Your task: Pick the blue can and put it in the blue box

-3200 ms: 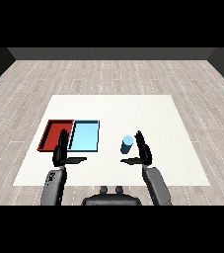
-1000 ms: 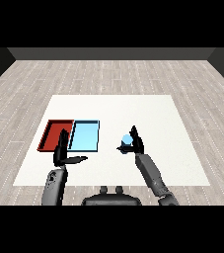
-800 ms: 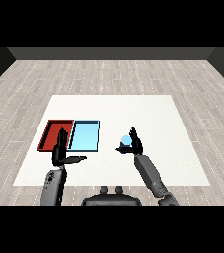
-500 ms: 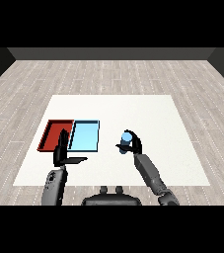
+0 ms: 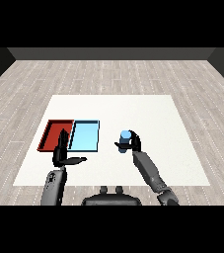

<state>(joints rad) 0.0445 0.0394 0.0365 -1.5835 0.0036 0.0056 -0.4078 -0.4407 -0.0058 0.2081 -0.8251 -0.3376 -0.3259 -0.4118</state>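
1. The robot's black right hand [image 5: 132, 144] has its fingers and thumb curled round the small blue cylindrical can [image 5: 125, 141], which stands upright within that grasp.
2. The blue can sits between the thumb across its near side and the fingers on its right, its pale top showing just above them (whether its base touches the surface cannot be told).
3. The shallow light blue rectangular tray [image 5: 85, 147] lies to the left of the right hand's fingers, apart from them, with bare white table [image 5: 148, 113] between the two.
4. The shallow red rectangular tray [image 5: 49, 136] lies touching the light blue tray on its far side from the right hand.
5. The black left hand [image 5: 63, 154] holds nothing: its fingers are straight and point up, its thumb stretched sideways toward the right.
6. The fingertips of the left hand overlap the inside of the red tray, and the thumb's tip ends just below the light blue tray's near edge.
7. Both grey forearms rise from the lower edge of the view.
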